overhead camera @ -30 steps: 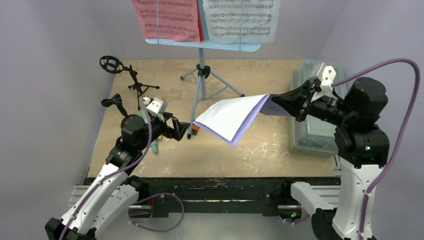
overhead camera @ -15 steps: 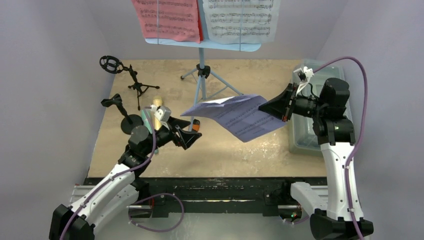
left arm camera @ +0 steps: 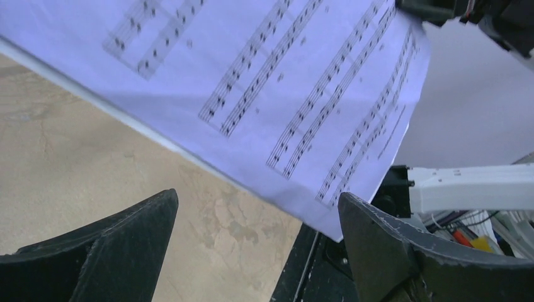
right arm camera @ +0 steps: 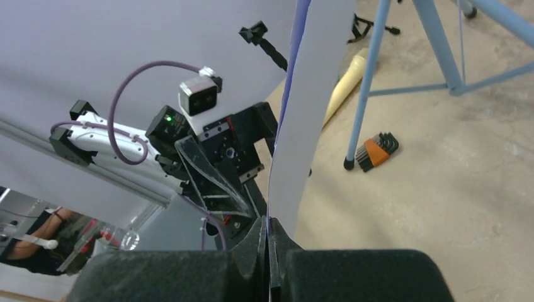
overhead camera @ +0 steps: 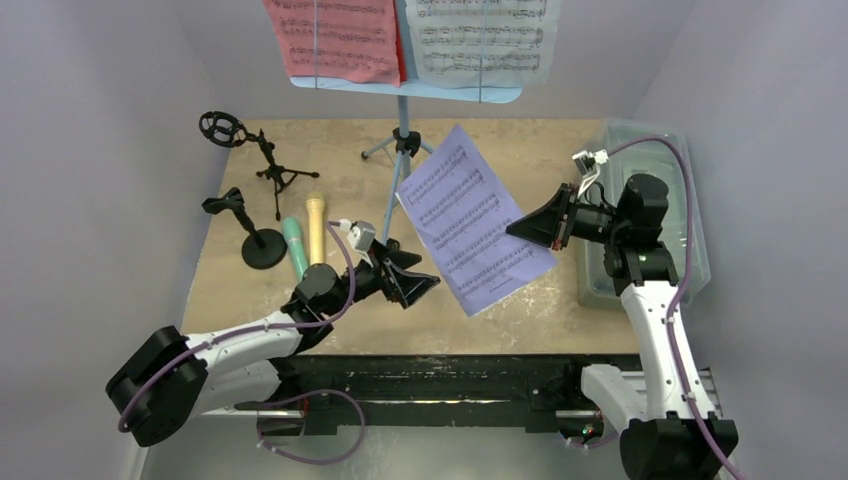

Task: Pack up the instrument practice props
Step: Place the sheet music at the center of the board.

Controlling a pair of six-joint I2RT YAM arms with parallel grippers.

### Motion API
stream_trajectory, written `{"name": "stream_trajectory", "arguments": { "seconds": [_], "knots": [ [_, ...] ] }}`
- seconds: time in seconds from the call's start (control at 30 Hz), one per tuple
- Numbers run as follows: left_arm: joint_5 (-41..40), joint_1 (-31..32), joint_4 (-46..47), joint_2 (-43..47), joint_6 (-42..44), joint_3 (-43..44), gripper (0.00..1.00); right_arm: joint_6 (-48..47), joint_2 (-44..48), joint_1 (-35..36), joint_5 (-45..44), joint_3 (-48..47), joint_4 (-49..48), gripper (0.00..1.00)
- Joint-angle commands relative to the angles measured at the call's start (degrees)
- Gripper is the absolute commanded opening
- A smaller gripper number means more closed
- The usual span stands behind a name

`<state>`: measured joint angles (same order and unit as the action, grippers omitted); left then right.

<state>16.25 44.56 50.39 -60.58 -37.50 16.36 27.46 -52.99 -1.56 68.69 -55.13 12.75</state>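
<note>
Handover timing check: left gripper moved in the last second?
Yes: the left gripper moved rightward, from left to right of the pole of the light-blue tripod.

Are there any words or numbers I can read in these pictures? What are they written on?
Nothing here can be read.
Purple sheet-music page held in the right gripper: music notes, plus one tiny line of print near its edge, too blurred to read.
Red sheet-music page and pale sheet-music page on the light-blue tripod tray: only notes; any words too small.
</note>
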Motion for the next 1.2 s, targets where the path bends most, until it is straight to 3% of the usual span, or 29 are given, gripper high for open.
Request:
{"name": "stream_trajectory", "arguments": {
  "seconds": [0.0,0.2,0.37,0.63,0.97,1.17],
  "knots": [
    [-7.2,0.5,3.8,-2.9,-4.6,1.8,0.99,2.9,-1.3,-0.1,-1.4,4.0,-4.8,0.00],
    [-9.6,0.8,1.1,-8.5,-10.3,2.8,0.99,1.0,-3.8,-0.1,-7.5,7.7,-3.1,0.00],
    [-12.6,0.9,-10.6,-5.9,-9.4,5.0,0.99,-7.1,-6.6,-0.1,-18.1,7.7,3.6,0.00],
    [-11.4,0.9,-11.6,-8.5,-10.9,3.8,0.99,-24.2,-14.1,-0.1,-33.2,2.7,16.8,0.00],
    [-8.0,1.1,-10.7,-11.9,-10.6,4.8,0.98,-27.1,-14.1,-0.1,-40.1,0.2,12.6,0.05],
    [-11.1,1.1,-23.1,-2.2,-3.2,8.5,0.99,-26.6,-14.8,-0.2,-46.7,-3.4,4.6,0.01]
  ]
}}
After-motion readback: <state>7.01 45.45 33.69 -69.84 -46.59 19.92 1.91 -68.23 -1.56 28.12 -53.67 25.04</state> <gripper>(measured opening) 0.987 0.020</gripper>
